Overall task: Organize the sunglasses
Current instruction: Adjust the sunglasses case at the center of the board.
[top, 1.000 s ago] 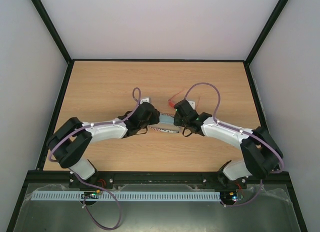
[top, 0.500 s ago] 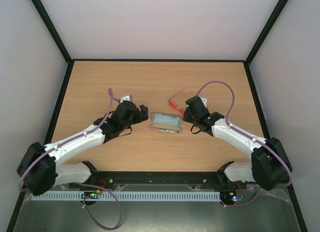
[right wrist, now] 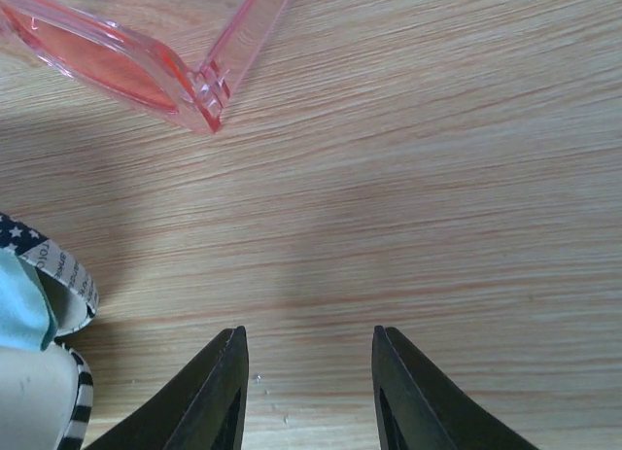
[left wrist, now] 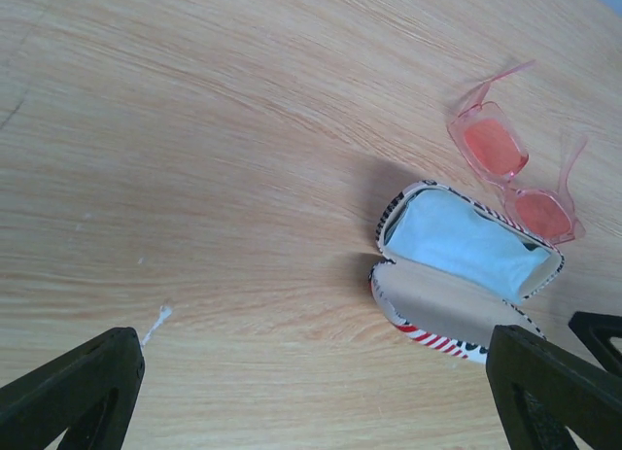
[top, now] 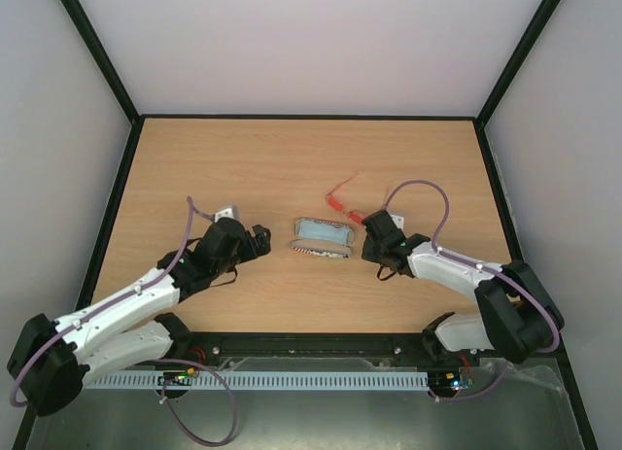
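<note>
Sunglasses [left wrist: 512, 173] lie outside the open case [left wrist: 457, 275], just beyond the right gripper [right wrist: 309, 372]; left gripper [left wrist: 311, 372] likewise spread, empty; packing remains

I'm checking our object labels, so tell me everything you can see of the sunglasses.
The sunglasses are a small pair with a translucent pink-red, plastic-looking frame, angular red-orange lenses and thin temples, both unfolded. They lie on the wooden table, close beside the open flag-patterned case, on its far side. Nothing holds them.
</note>
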Controlling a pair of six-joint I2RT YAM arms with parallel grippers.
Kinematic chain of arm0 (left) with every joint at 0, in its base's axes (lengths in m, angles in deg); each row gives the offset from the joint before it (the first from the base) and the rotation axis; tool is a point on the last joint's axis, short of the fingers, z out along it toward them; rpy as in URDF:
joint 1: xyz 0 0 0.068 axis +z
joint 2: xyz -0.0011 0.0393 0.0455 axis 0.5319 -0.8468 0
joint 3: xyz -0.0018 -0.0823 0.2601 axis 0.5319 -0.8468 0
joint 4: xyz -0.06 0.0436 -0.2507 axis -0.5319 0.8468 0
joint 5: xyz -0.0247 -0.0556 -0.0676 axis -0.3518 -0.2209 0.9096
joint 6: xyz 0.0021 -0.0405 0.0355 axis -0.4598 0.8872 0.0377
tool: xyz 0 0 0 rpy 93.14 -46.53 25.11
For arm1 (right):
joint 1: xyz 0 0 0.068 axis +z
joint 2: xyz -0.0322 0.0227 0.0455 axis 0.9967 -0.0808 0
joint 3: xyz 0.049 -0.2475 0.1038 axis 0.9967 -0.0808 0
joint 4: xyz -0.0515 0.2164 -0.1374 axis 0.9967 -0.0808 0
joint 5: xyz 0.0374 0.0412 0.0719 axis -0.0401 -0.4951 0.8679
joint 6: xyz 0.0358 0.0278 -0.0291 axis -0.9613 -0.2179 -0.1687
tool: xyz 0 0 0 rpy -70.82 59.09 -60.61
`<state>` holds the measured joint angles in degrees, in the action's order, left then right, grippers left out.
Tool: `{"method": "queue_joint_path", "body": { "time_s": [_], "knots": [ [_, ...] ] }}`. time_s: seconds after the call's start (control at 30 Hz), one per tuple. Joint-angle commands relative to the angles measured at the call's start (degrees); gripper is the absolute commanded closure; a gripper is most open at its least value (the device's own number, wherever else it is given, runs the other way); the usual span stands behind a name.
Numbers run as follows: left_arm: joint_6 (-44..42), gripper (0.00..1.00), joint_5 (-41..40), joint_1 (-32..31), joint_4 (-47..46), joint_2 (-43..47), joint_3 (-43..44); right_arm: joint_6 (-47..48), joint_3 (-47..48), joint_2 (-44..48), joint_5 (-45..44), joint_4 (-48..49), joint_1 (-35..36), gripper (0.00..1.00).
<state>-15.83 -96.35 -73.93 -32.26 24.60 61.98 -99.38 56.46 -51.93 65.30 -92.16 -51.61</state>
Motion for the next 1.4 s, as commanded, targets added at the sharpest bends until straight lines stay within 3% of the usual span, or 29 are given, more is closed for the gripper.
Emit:
{"method": "queue_joint_path", "body": {
  "time_s": [0.0,0.27,0.6,0.8,1.37],
  "knots": [
    [2.11,0.01,0.99,0.25,2.45,5.02,-2.71,-1.0,-0.44,-3.18,-0.34,4.51,-0.01,0.62],
    [4.26,0.01,1.1,0.32,2.19,11.13,-8.23,-1.06,0.81,-9.13,1.98,7.07,0.07,0.63],
    [3.44,0.01,1.82,0.32,-0.15,8.52,-8.5,-3.29,0.47,-10.72,2.74,7.89,3.15,0.65],
    [3.1,0.01,1.83,0.73,-0.94,8.55,-8.88,-5.41,0.61,-12.46,2.64,8.79,6.78,0.72],
    [2.36,0.01,2.83,2.4,-1.74,7.69,-9.47,-9.08,5.32,-17.12,2.82,9.75,15.27,0.74]
  ]
}}
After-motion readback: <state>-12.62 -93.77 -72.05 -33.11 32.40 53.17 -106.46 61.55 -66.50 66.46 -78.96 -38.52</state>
